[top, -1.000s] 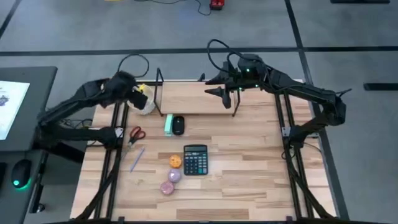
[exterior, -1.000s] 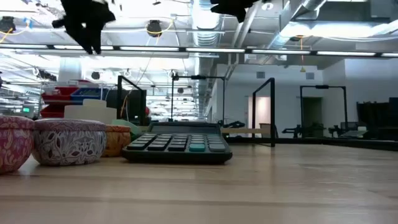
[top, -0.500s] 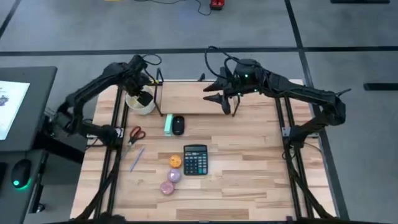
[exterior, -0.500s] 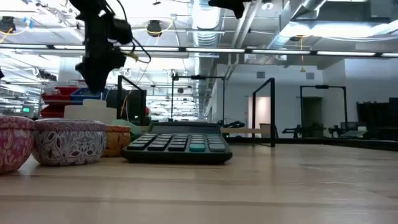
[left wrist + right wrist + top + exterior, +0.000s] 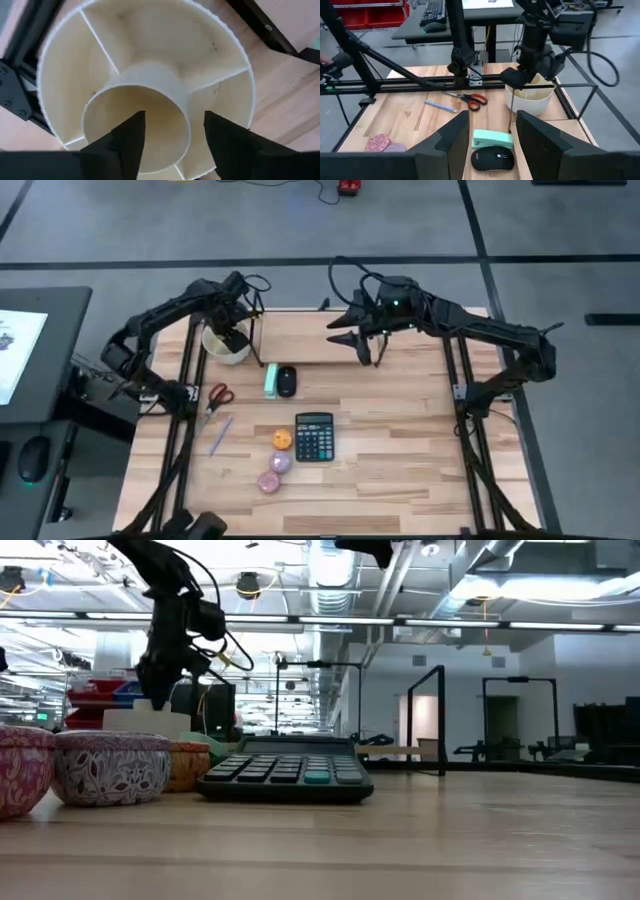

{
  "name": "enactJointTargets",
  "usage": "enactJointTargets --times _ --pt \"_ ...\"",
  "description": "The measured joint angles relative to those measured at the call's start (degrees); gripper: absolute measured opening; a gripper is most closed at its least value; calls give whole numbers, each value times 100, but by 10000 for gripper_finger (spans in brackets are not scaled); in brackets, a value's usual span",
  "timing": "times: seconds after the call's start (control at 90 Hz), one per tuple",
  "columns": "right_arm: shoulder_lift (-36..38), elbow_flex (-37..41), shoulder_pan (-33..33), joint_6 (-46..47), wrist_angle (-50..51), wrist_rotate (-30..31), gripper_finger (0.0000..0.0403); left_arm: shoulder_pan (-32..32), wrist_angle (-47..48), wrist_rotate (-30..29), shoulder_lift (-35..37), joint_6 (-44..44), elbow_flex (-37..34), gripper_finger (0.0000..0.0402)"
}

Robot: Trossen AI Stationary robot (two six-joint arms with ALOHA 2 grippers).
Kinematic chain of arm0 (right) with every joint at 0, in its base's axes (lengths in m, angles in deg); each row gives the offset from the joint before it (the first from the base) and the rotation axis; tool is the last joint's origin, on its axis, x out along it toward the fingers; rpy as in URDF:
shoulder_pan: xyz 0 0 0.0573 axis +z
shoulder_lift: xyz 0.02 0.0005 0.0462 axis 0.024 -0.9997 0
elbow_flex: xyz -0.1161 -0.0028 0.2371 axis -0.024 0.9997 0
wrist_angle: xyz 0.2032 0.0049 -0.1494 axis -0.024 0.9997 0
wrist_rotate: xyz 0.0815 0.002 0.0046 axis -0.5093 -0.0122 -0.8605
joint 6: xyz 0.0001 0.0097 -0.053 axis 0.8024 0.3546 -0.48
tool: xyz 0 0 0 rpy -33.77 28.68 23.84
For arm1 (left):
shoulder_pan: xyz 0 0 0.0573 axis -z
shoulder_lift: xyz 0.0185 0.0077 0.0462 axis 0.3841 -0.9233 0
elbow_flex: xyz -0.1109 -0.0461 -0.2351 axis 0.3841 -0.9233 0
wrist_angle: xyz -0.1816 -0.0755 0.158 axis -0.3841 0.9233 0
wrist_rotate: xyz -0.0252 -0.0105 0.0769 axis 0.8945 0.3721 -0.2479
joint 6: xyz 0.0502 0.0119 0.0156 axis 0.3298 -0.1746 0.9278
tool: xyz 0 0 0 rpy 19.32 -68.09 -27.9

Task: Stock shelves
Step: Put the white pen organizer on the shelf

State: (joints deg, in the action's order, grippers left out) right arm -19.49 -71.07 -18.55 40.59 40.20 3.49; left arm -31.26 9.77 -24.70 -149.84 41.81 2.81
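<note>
A cream round pot (image 5: 226, 348) with a central tube (image 5: 137, 110) and dividers stands on the table just left of the shelves (image 5: 315, 340). The shelves are a low pale plank with black uprights at the table's far side. My left gripper (image 5: 236, 334) hangs open over the pot, pointing down; its fingers (image 5: 127, 142) straddle one side of the tube's wall. The right wrist view shows it (image 5: 526, 76) at the pot's rim (image 5: 527, 92). My right gripper (image 5: 352, 340) is open above the shelves' right half, with nothing between its fingers (image 5: 540, 145). My left gripper comes at the pot from above, pointing down. Its open fingers stand one inside and one outside the central tube's wall (image 5: 189, 117). Whether they touch the wall, I cannot tell.
In front of the shelves lie a green stapler (image 5: 271, 380) and a black mouse (image 5: 287, 381). Red scissors (image 5: 220, 394) and a pen (image 5: 220, 435) lie at the left. A calculator (image 5: 314, 437), an orange tin (image 5: 282, 439) and two pink tins (image 5: 272, 472) sit mid-table.
My left gripper has swung from the table's far left corner toward the right, has tipped to point down and has come down over the cream pot. The pot has stayed where it was.
</note>
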Motion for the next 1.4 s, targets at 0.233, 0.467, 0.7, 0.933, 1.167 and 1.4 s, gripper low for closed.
enactJointTargets --times 0.233,0.467,0.7,0.933,1.167,1.4 --pt "2 0 -48 2 1 -3 152 55 120 2 -235 -129 0 59" --pt "2 0 -45 -3 -8 -4 152 285 751 -923 20 -204 319 2" --pt "4 0 -58 -46 -35 -4 152 286 1580 -1399 341 -558 1458 0" --pt "223 2 -168 -57 -22 -2 152 625 2055 -1508 348 -860 3452 0" --pt "712 2 -561 -57 -33 0 152 1511 1204 -1200 346 -1130 4842 0" --pt "993 2 -929 27 -30 7 152 2371 25 -1019 -10 -1289 4865 0"
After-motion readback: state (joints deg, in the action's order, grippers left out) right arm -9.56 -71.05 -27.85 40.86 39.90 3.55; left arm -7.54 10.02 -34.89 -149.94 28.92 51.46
